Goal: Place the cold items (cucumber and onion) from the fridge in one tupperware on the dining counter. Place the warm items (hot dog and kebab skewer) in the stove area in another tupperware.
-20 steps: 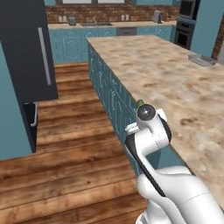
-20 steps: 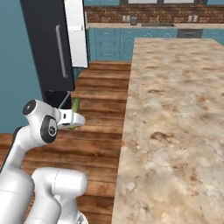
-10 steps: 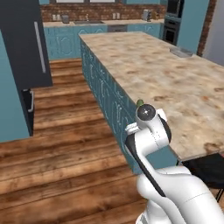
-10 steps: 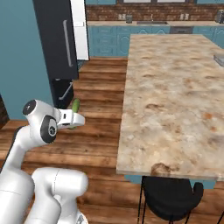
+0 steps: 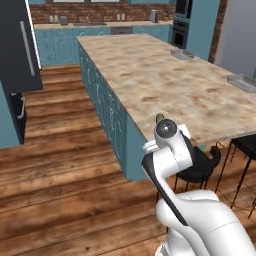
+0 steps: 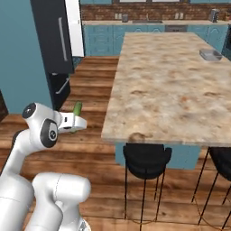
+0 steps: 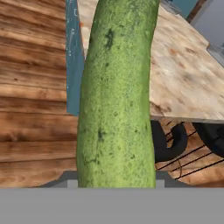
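My gripper (image 6: 76,121) is shut on the cucumber (image 6: 78,108), a green oblong that stands upright out of the hand at my front left. In the hand view the cucumber (image 7: 116,96) rises up the middle, close to the lens. Its tip (image 5: 159,118) pokes up behind the wrist joint in the left base view. The dining counter (image 5: 150,75) stretches away ahead and to the right, apart from the hand. Two grey tupperware (image 5: 182,54) (image 5: 243,81) lie on its far right side; one tupperware (image 6: 210,54) shows in the right base view. The black fridge (image 6: 54,36) stands at the back left.
Black stools (image 6: 144,158) (image 5: 200,167) stand under the counter's near end, close in front of my base. Wooden floor runs between the fridge (image 5: 15,45) and the counter's teal side (image 5: 107,105). Teal wall cabinets with a brick backsplash line the far end.
The base has moved, so the whole scene has shifted: the counter's near end and the stools have come into view and the fridge has fallen back. The cucumber stays in the gripper.
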Available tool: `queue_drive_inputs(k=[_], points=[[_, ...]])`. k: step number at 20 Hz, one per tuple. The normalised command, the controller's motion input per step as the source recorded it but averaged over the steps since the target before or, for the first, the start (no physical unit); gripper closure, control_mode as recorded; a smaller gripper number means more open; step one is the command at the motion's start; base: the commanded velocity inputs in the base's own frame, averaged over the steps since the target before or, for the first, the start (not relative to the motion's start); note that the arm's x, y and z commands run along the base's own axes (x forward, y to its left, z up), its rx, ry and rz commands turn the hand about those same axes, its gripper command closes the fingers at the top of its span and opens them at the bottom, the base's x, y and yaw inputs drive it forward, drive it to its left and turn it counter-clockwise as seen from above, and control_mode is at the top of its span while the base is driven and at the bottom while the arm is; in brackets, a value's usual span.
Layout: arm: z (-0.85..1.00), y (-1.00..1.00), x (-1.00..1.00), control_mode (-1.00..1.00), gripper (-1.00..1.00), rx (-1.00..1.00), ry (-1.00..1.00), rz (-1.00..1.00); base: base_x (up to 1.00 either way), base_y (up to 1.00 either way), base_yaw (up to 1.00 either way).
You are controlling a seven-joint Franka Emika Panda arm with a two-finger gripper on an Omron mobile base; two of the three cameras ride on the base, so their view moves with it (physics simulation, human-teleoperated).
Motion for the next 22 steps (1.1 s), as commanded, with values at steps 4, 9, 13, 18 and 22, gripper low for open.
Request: queue_drive_inputs(k=[4, 9, 13, 18, 22], points=[[0.00, 0.00, 0.00, 1.00, 1.00, 0.00, 0.00, 0.00, 0.00, -1.00, -0.06], [0.00, 0.00, 0.00, 1.00, 1.00, 0.00, 0.00, 0.00, 0.10, -1.00, -0.02], [0.00, 0.00, 0.00, 1.00, 1.00, 0.00, 0.00, 0.00, 0.58, -1.00, 0.00], [0.00, 0.00, 0.00, 1.00, 1.00, 0.00, 0.00, 0.00, 0.58, -1.00, 0.00], [0.00, 0.00, 0.00, 1.00, 1.00, 0.00, 0.00, 0.00, 0.08, -1.00, 0.00]])
